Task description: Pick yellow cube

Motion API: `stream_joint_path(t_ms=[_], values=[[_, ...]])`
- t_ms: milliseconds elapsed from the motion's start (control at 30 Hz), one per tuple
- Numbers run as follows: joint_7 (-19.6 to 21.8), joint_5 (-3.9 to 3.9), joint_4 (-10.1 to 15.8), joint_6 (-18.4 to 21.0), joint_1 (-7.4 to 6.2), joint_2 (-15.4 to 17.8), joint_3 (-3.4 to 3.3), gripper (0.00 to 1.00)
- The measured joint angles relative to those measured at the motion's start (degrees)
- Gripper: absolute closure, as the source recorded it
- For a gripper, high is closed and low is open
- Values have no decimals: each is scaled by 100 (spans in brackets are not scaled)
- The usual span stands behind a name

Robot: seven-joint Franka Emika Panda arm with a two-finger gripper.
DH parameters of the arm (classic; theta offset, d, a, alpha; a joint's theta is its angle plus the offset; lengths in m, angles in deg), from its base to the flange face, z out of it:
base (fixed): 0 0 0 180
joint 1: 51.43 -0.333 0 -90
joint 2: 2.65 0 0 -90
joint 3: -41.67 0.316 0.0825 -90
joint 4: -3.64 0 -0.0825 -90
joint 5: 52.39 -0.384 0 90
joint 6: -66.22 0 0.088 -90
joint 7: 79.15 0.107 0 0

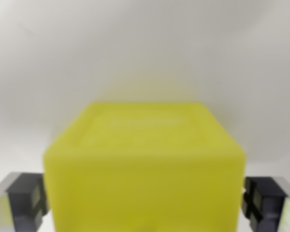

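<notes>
Yellow cube, a blurred matte block, fills the lower centre of the frame between the dark finger pads.

The gripper has a pad at each lower corner, flush to the cube's side faces; whether they press or merely touch cannot be told. White surface behind. Judgement: confirm even squeeze on both faces, then lift straight, slowly, to avoid tilt.

Yellow cube fills the tool gap.
</notes>
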Motion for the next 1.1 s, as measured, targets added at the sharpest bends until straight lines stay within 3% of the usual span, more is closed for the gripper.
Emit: stream_joint_path(t_ms=[267, 300, 1100], values=[[7, -3, -5, -5, 0, -9, 0, 0], [7, -3, -5, -5, 0, -9, 0, 100], [17, 5, 179, 462, 0, 643, 0, 100]])
